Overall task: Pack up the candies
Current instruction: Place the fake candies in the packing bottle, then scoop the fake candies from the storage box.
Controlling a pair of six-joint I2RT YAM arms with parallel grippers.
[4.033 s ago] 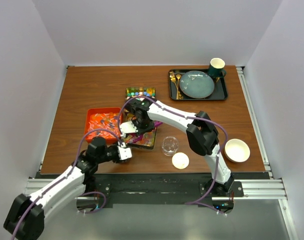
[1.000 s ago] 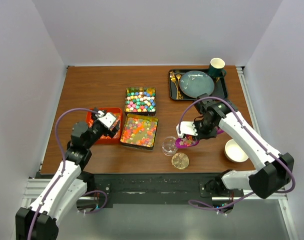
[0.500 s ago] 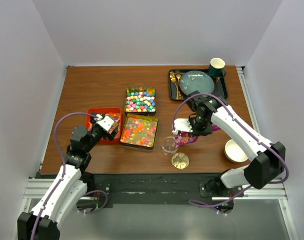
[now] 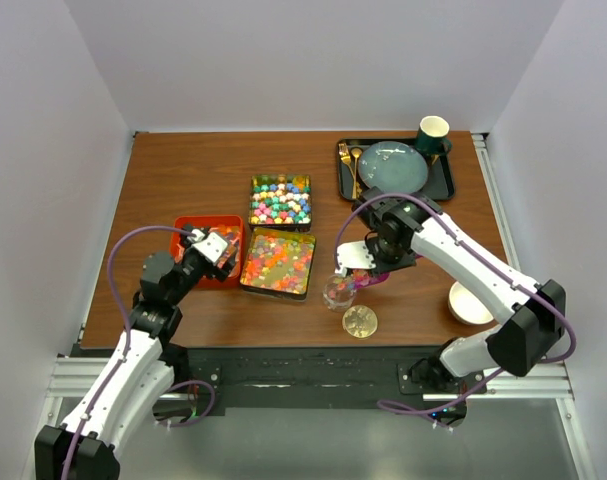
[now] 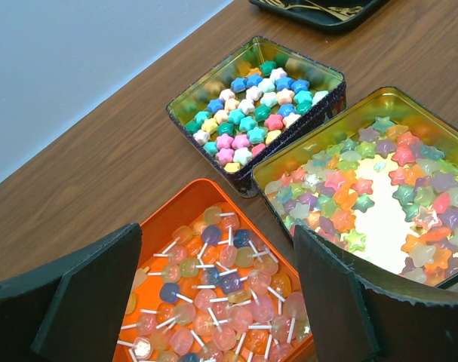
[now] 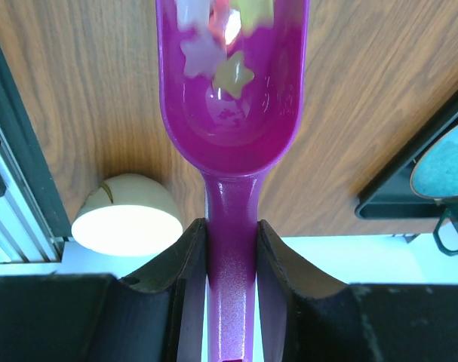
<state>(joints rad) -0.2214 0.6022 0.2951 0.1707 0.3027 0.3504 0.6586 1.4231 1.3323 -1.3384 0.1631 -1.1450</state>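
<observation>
The right wrist view showed us the few star candies [image 6: 230,74] lying in the purple scoop [image 6: 229,128] whose handle the right gripper [image 6: 231,245] pinched (the top view showed them too), while the left wrist view showed the left gripper [image 5: 217,302], jaws spread wide, over an orange tray [image 5: 172,205].

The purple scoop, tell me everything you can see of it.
The scoop is translucent magenta plastic: a deep rounded bowl on a narrow straight handle. The right gripper is shut on the handle, a finger on each side. A few pale star candies lie in its bowl. It hangs over the wooden table beside a clear dish.
</observation>
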